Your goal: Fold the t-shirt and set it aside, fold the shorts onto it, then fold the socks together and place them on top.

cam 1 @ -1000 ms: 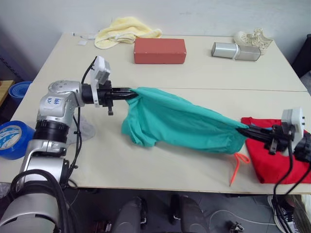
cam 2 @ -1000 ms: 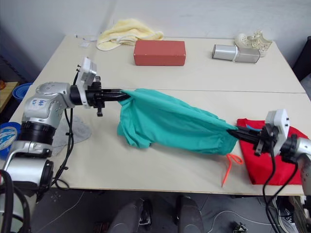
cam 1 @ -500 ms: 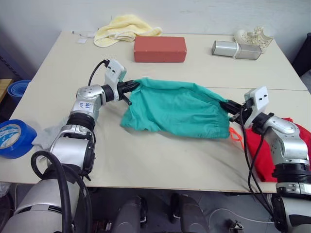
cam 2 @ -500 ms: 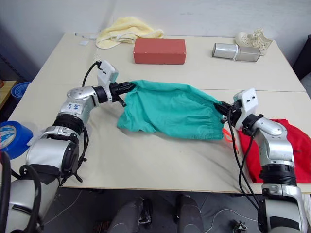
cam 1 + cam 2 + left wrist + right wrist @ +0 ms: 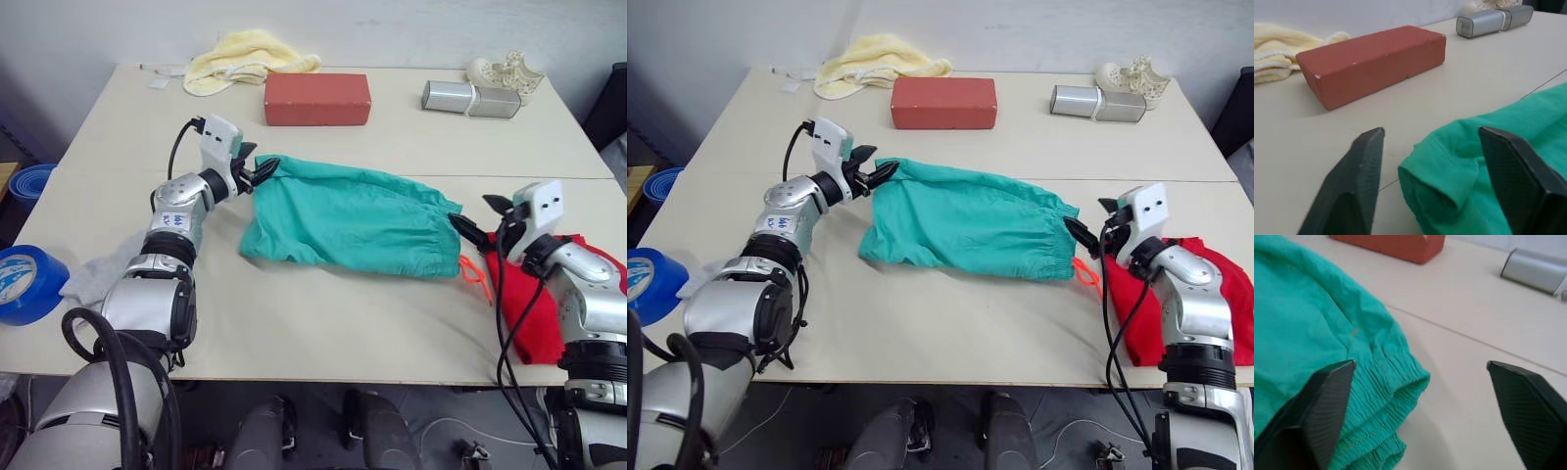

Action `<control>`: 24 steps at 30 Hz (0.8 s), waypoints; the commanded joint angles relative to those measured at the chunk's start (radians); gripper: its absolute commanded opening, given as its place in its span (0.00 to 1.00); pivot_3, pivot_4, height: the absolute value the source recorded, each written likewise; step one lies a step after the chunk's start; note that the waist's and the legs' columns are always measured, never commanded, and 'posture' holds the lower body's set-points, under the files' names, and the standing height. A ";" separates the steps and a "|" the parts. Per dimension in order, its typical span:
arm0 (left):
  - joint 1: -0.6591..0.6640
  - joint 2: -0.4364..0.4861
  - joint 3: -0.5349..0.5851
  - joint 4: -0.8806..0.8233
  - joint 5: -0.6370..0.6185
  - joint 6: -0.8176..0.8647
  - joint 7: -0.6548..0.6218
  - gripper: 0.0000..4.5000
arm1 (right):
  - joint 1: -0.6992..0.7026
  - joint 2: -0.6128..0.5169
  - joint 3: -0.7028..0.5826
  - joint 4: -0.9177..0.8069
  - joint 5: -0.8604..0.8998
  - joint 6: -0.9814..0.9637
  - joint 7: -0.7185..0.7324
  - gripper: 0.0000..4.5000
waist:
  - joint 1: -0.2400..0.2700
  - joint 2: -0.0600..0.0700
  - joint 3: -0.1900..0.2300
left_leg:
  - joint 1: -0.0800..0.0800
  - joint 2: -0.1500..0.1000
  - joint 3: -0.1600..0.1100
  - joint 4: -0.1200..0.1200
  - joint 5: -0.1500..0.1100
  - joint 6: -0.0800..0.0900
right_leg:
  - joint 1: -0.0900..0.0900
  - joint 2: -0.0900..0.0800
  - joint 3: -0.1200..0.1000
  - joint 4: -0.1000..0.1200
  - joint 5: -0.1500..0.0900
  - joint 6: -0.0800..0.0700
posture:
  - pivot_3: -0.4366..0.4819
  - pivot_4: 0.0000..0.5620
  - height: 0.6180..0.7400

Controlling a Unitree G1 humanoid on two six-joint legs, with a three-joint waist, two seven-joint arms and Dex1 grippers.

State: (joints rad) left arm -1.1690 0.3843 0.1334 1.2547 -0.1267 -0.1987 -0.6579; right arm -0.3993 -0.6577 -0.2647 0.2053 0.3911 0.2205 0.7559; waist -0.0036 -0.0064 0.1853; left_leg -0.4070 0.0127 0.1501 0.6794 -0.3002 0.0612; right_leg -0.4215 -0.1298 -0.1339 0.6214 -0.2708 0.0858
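Observation:
The teal shorts (image 5: 353, 220) lie spread flat mid-table, waistband toward my right, with the orange drawstring (image 5: 475, 274) trailing off that end. My left gripper (image 5: 263, 168) is open at the shorts' far left corner (image 5: 1440, 166), which lies between the fingers, ungripped. My right gripper (image 5: 475, 217) is open just off the waistband (image 5: 1386, 391), holding nothing. The red t-shirt (image 5: 1225, 294) lies at the table's right edge, partly under my right arm. A grey sock (image 5: 98, 276) rests near the left edge beside my left arm.
A red brick-shaped block (image 5: 316, 98), a pale yellow cloth (image 5: 245, 59), a silver cylinder (image 5: 470, 98) and a white ornament (image 5: 505, 70) line the back of the table. A blue tape roll (image 5: 24, 284) sits at the left edge.
Both grippers have opened and let go of the shorts, which have settled flat on the table. My right gripper has drawn back slightly from the waistband.

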 commanded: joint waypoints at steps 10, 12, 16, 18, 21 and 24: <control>0.267 0.132 -0.114 -0.497 -0.106 -0.350 -0.617 0.99 | 0.288 -0.099 0.127 -0.412 -0.023 -0.151 0.328 1.00 | 0.000 0.000 0.000 | 0.001 0.000 0.000 0.000 -0.001 -0.001 | 0.001 -0.001 0.001 0.000 0.000 0.000 | 0.48 0.27 1.00; 0.324 0.156 -0.159 -0.539 -0.054 -0.391 -0.637 0.99 | 0.288 -0.090 0.177 -0.381 -0.100 -0.218 0.312 1.00 | 0.000 0.000 0.000 | 0.001 0.000 0.000 0.001 -0.001 -0.001 | 0.001 -0.001 0.001 0.000 0.000 0.000 | 0.48 0.27 1.00; 0.402 0.164 -0.224 -0.575 0.054 -0.451 -0.582 0.99 | 0.249 -0.061 0.260 -0.269 -0.245 -0.352 0.253 1.00 | 0.001 0.000 0.000 | 0.001 0.000 0.000 0.002 -0.001 -0.001 | 0.000 -0.001 0.001 -0.001 0.000 -0.001 | 0.48 0.27 1.00; 0.421 0.164 -0.246 -0.566 0.108 -0.477 -0.537 0.99 | 0.206 -0.033 0.269 -0.217 -0.289 -0.393 0.194 1.00 | 0.002 0.000 0.000 | 0.001 0.000 0.000 0.002 -0.001 -0.001 | 0.000 -0.002 0.001 -0.001 0.000 -0.001 | 0.48 0.27 1.00; 0.421 0.186 -0.276 -0.529 0.219 -0.517 -0.427 0.99 | 0.156 -0.024 0.299 -0.154 -0.357 -0.432 0.152 1.00 | 0.002 0.000 0.000 | 0.001 0.000 0.000 0.002 -0.001 -0.001 | 0.000 -0.002 0.002 0.000 0.000 -0.001 | 0.48 0.27 1.00; 0.399 0.206 -0.297 -0.473 0.312 -0.524 -0.306 0.99 | 0.122 -0.022 0.318 -0.103 -0.396 -0.463 0.126 1.00 | 0.002 0.000 0.000 | 0.001 0.000 -0.001 0.002 -0.001 -0.001 | 0.001 -0.002 0.002 0.001 0.000 -0.001 | 0.48 0.27 1.00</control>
State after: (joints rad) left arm -0.7525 0.5621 -0.1601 0.7523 0.1189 -0.7180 -1.0386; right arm -0.2666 -0.6825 0.0478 0.0959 0.0084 -0.2143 0.8997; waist -0.0012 -0.0065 0.1850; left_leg -0.4057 0.0128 0.1492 0.6813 -0.3012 0.0607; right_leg -0.4207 -0.1320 -0.1316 0.6222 -0.2710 0.0852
